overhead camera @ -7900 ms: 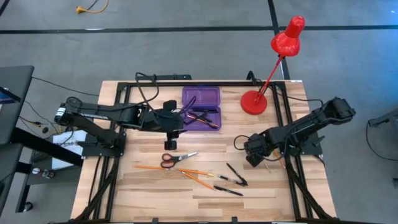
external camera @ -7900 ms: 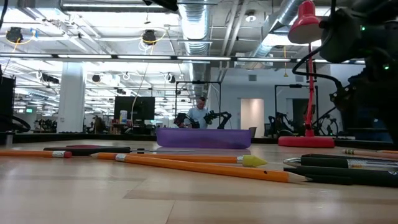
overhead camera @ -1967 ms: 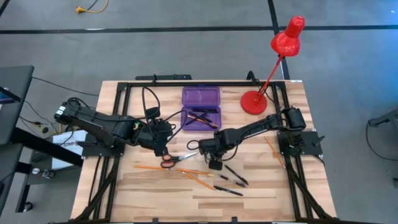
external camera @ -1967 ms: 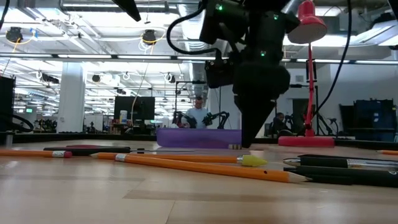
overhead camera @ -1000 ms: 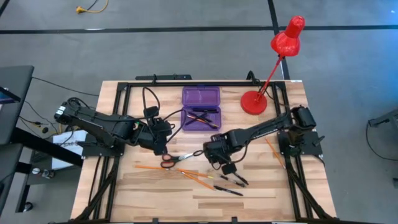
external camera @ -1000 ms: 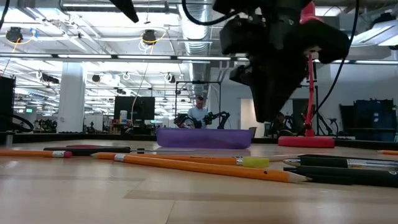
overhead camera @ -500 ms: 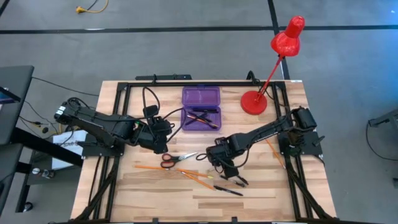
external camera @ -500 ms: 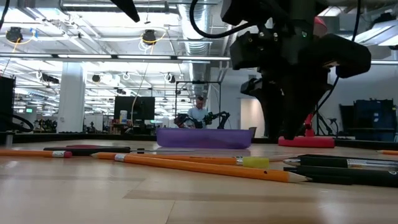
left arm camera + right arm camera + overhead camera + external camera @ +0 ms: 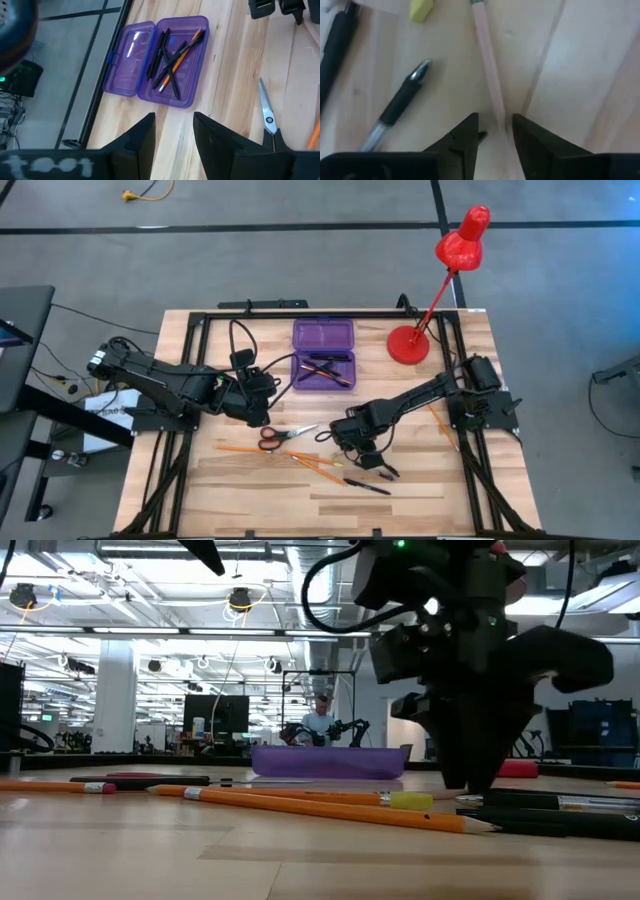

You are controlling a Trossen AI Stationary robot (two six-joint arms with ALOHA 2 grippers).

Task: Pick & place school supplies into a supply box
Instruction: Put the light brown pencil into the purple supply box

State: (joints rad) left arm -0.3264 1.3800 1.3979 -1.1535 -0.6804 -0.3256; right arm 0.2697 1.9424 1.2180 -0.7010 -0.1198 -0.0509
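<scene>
The purple supply box [image 9: 323, 356] lies open at the table's far middle. In the left wrist view the box [image 9: 167, 65] holds black pens and an orange pencil. Red-handled scissors [image 9: 281, 436], orange pencils [image 9: 318, 464] and black pens [image 9: 381, 463] lie on the near half. My right gripper [image 9: 363, 454] is down at the table among them, open. Its fingers [image 9: 468, 134] stand on either side of a pencil [image 9: 487, 75] without plainly touching it, and a black pen [image 9: 400, 105] lies beside it. My left gripper [image 9: 262, 414] waits open, left of the box and above the scissors [image 9: 267, 117].
A red desk lamp stands with its base [image 9: 407, 343] at the far right, next to the box. One more pencil [image 9: 437, 420] lies near the right arm's mount. Black frame rails run along the table's left, right and far edges.
My right gripper has moved left toward the middle of the table until its fingertips stand at the tabletop over a pencil beside the pens. That pencil has moved left to beside the pens; the other pencils, the pens and scissors lie as before.
</scene>
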